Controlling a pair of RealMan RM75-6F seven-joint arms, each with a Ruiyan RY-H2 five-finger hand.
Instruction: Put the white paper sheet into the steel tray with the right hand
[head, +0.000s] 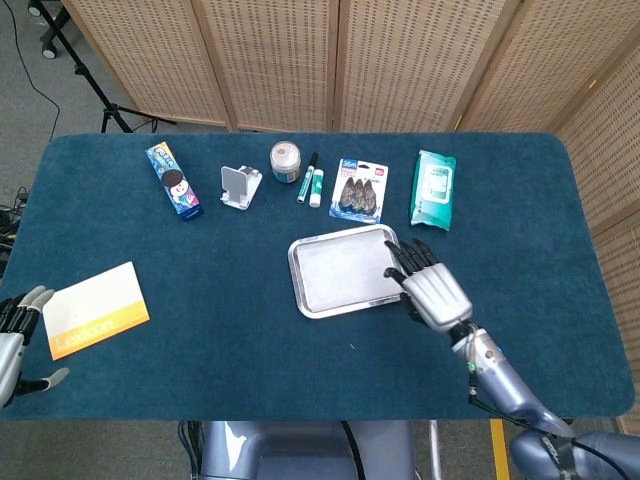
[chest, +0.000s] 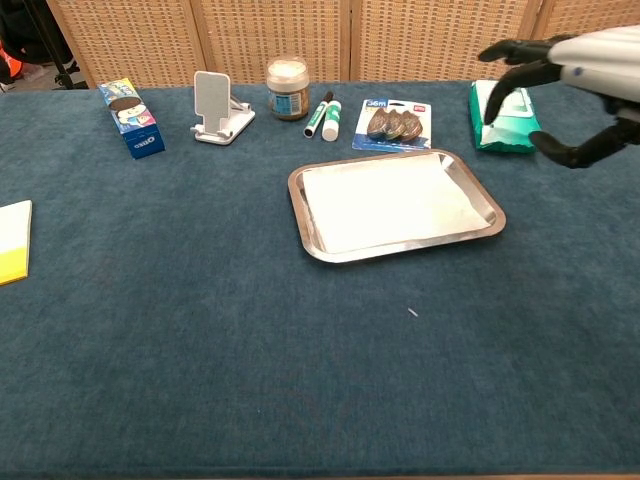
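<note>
the blue-clothed table (chest: 200, 350) is carrying the steel tray (chest: 396, 244) lying just left of the right hand's fingers (head: 408, 258).

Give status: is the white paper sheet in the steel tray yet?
Done: the white paper sheet lies flat inside the rectangular steel tray. In hand: nothing; the right hand is open, beside the tray's right edge and off it. The left hand is open at the table's left edge. Nothing visibly left.
</note>
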